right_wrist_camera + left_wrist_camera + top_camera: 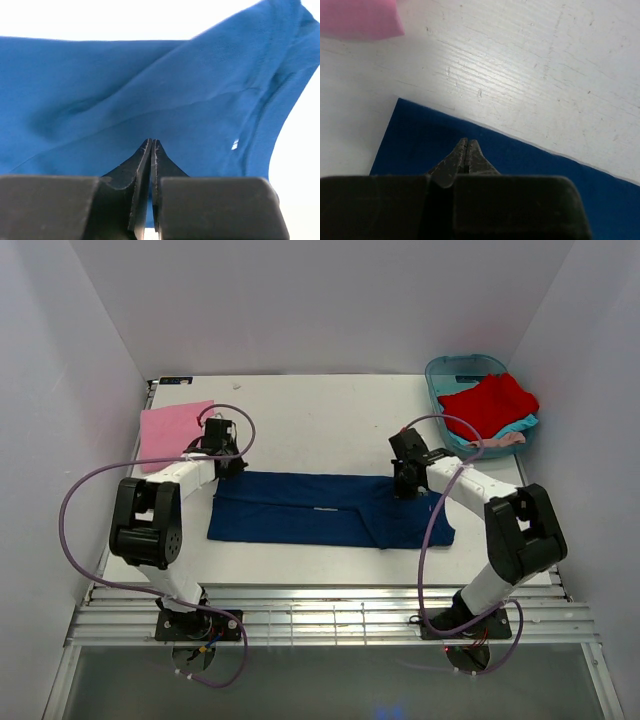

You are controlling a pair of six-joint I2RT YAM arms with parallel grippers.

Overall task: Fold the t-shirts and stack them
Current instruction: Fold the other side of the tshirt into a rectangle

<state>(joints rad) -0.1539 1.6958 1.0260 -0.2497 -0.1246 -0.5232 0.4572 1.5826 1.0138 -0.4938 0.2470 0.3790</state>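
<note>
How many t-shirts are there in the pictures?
4. The navy t-shirt lies flat in the middle, the pink t-shirt at the far left, and the red t-shirt lies on the teal t-shirt in the tub. More may hide underneath.

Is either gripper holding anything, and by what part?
Cannot be told: left gripper and right gripper are shut over the navy blue t-shirt near its far edge; no pinched cloth shows.

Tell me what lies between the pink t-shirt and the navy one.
Only bare white table. The left wrist view shows it between a corner of the pink t-shirt and the edge of the navy t-shirt.
</note>
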